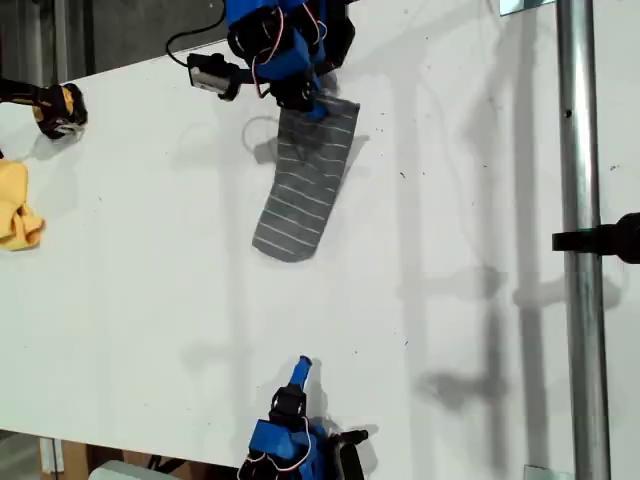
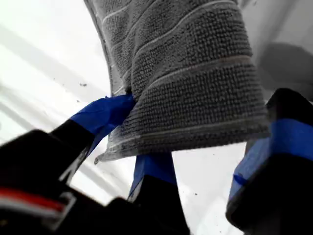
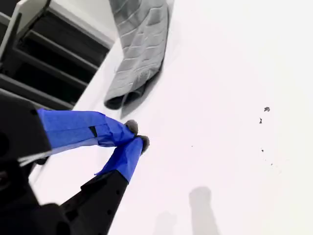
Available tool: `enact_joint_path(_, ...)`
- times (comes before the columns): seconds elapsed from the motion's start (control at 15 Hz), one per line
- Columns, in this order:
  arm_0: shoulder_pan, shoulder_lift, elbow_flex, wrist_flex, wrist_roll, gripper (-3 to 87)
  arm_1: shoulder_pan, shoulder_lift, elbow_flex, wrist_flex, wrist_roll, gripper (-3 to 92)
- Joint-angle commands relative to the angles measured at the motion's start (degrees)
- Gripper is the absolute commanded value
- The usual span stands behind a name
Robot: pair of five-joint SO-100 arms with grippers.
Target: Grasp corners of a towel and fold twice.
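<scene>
Now, second gripper: my second gripper [image 1: 302, 365] sits at the near edge of the white surface [image 1: 130, 280] in the exterior view, well apart from the towel; its jaws are pressed together on nothing [image 3: 137, 137].
Towel: the towel [image 1: 303, 185], grey with thin white stripes, hangs folded into a narrow strip, its lower end resting on the surface beyond my second gripper.
First gripper: my first gripper [image 1: 312, 104] has its jaws clamped on the towel's upper edge [image 2: 146, 139].
Yellow cloth: a crumpled yellow cloth [image 1: 17, 205] lies far from the towel, at the exterior view's left.
</scene>
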State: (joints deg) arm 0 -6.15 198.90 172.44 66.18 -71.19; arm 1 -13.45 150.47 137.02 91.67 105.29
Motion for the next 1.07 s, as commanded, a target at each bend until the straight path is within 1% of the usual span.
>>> enact_joint_path(0.0,0.7,0.5,-0.6,-0.3,-0.4,-1.2,0.1,6.9,2.8,-5.8,-0.8,-0.1)
enact_joint_path(0.07,0.6,0.5,-0.5,-0.4,-0.2,-1.1,4.3,7.1,3.7,-12.0,-6.3,-0.1)
enact_joint_path(0.2,0.8,0.5,-0.7,-0.3,-0.3,-1.1,11.9,-0.6,-0.8,-20.7,-16.7,-0.1)
enact_joint_path(0.4,1.0,0.5,-0.8,-0.2,-0.4,-1.2,17.6,-17.0,-12.3,-29.6,-27.2,-0.1)
enact_joint_path(0.67,1.0,0.5,-0.8,-0.4,-0.4,-1.2,20.6,-35.5,-21.5,-40.2,-33.8,-0.1)
enact_joint_path(1.0,1.3,0.5,-0.6,-0.4,-0.6,-1.2,23.6,-59.2,-27.2,-57.7,-36.6,-0.1)
